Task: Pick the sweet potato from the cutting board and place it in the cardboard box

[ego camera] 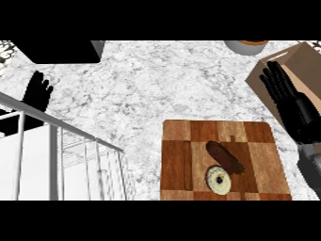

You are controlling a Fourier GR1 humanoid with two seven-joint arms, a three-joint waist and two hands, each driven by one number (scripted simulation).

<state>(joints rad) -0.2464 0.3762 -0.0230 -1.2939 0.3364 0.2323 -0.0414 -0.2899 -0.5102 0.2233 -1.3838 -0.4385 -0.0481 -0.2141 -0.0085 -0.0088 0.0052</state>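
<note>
A brown sweet potato [225, 157] lies slanted on the wooden cutting board [177, 155] at the lower centre. A pale round slice-like item [219, 179] sits just below it on the board. The cardboard box [314, 66] stands open at the upper right. My right hand [292, 106] is open, fingers straight, above the box's left wall and to the upper right of the board. My left hand [31, 96] is open at the far left, fingers up, behind a white rack.
A white wire dish rack [52, 160] fills the lower left. A black appliance [62, 51] sits at the top left. A grey-rimmed pot or cup [247, 46] shows at the top edge. Marble counter spans the middle.
</note>
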